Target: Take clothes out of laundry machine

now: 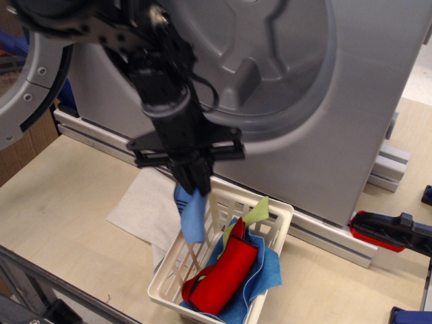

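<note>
My gripper [191, 187] is shut on the small royal blue cloth [192, 216], which hangs down limp from the fingertips over the near left rim of the white slatted basket [280, 210]. The black arm reaches down from the upper left, in front of the grey laundry machine [351, 121]. Its round opening shows the ribbed grey drum [270, 54] with no cloth visible inside. The ring-framed door [27, 88] stands open at the far left.
The basket holds a red cloth with strap [221, 273], a paler blue cloth [266, 270] and a green piece [256, 212]. A grey-white sheet [145, 206] lies on the wooden table left of it. A red-black clamp [388, 233] lies at the right edge.
</note>
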